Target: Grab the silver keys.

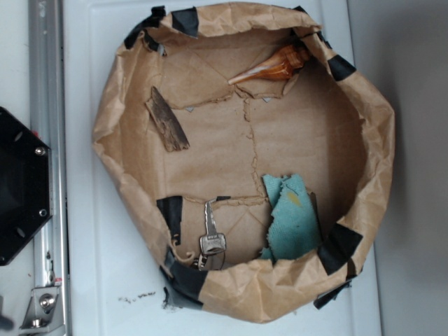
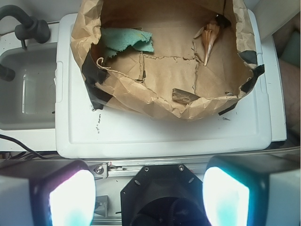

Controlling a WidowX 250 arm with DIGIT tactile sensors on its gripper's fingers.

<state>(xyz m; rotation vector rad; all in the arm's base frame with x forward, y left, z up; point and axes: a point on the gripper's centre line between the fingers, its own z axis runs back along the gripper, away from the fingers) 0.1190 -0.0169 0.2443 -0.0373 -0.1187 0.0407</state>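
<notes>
Silver keys point(image 1: 211, 241) lie flat on the floor of a crumpled brown paper basin point(image 1: 112, 140), hard against its near wall in the exterior view, blade pointing toward the middle and the thin ring tucked at the wall's foot. Just beside them on 1 side is a patch of black tape point(image 1: 170, 213); a teal cloth scrap point(image 1: 290, 217) lies near on the other. A wood chip point(image 1: 166, 120) and an orange-brown spiral shell point(image 1: 273, 68) sit well apart at the far half. In the wrist view the keys are hidden behind the basin's folded wall.

The gripper point(image 2: 149, 195) hangs outside the basin, above the robot's black base point(image 2: 162, 197), its 2 fingers point(image 2: 70, 195) spread wide with nothing between them. Judging from this, the reach has not yet begun. The keys' spot against the wall would likely call for a descent from straight above, since the paper rim leans inward and could snag a finger.

The basin stands on a white plastic slab point(image 2: 164, 136), scuffed with dark marks, with a metal rail point(image 1: 47, 105) along 1 edge. Beside the slab, a grey sink point(image 2: 23, 89) and dark faucet point(image 2: 28, 28) show.
</notes>
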